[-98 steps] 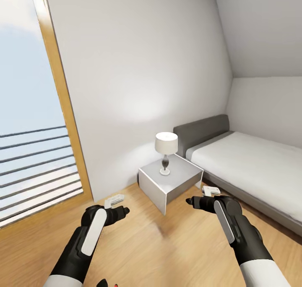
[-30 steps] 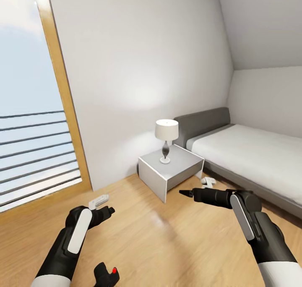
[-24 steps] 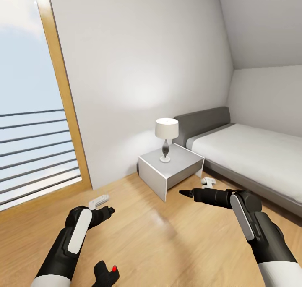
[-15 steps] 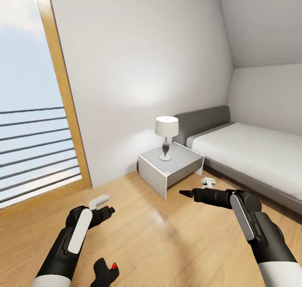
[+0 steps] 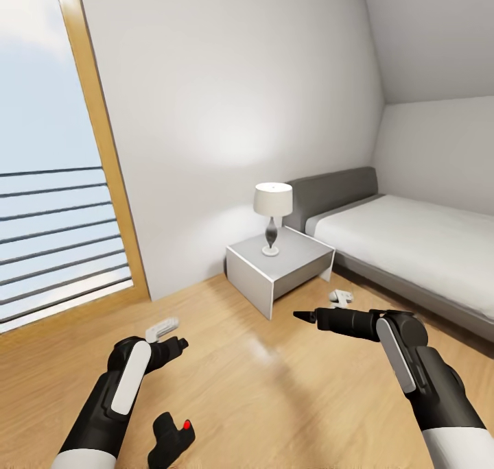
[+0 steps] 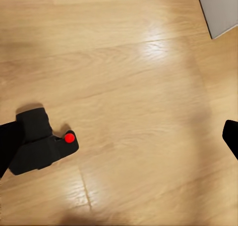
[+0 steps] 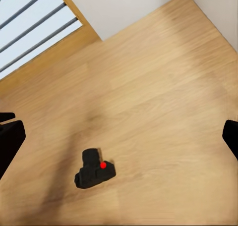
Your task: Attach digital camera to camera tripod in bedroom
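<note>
The digital camera [image 5: 170, 440] lies on the bedroom's wood floor [image 5: 274, 387] at the head view's bottom edge, just below the left hand [image 5: 177, 346]. Both hands hold nothing; the right hand [image 5: 305, 315] is open, the left's opening is unclear. A careless reach could knock the camera away.

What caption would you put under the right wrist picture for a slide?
A small black digital camera with a red button lies alone on the bedroom's wood floor, near the window.

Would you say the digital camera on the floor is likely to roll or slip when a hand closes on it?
The digital camera looks boxy and rigid, so rolling seems unlikely. Lying loose on the smooth wood floor, it may slide if nudged.
</note>
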Controlling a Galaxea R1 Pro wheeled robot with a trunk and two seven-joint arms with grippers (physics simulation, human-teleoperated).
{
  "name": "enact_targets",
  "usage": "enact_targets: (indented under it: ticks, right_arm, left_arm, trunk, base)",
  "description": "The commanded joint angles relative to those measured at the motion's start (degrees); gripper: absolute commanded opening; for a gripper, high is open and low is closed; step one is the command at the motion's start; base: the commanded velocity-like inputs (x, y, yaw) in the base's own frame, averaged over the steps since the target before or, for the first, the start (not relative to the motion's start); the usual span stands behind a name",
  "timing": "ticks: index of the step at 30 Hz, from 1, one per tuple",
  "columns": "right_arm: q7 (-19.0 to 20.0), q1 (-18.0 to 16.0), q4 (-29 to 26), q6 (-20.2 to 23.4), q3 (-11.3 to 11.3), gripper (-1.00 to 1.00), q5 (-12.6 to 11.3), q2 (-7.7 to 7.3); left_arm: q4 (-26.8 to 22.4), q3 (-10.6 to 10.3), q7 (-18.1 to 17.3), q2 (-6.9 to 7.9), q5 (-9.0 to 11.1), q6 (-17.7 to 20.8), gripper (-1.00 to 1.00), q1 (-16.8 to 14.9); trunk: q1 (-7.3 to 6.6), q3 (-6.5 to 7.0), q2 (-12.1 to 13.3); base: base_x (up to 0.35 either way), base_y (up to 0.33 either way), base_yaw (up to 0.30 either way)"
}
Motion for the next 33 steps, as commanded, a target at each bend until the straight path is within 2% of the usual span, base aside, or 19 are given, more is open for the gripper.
enact_targets:
  ticks: [1,33]
  right_arm:
    - [0.4,0.0,0.0,0.2,-0.1,1.0,0.3,0.0]
    - [0.3,0.0,0.0,0.2,0.0,1.0,0.3,0.0]
  left_arm:
    - [-0.1,0.1,0.5,-0.05,0.6,0.2,1.0,0.0]
    - [-0.1,0.2,0.5,0.03,0.6,0.2,1.0,0.0]
  trunk:
    - [0.01,-0.29,0.0]
    - [0.83,-7.38,-0.5]
  base:
    - [0.0,0.0,0.0]
    - [0.0,0.0,0.0]
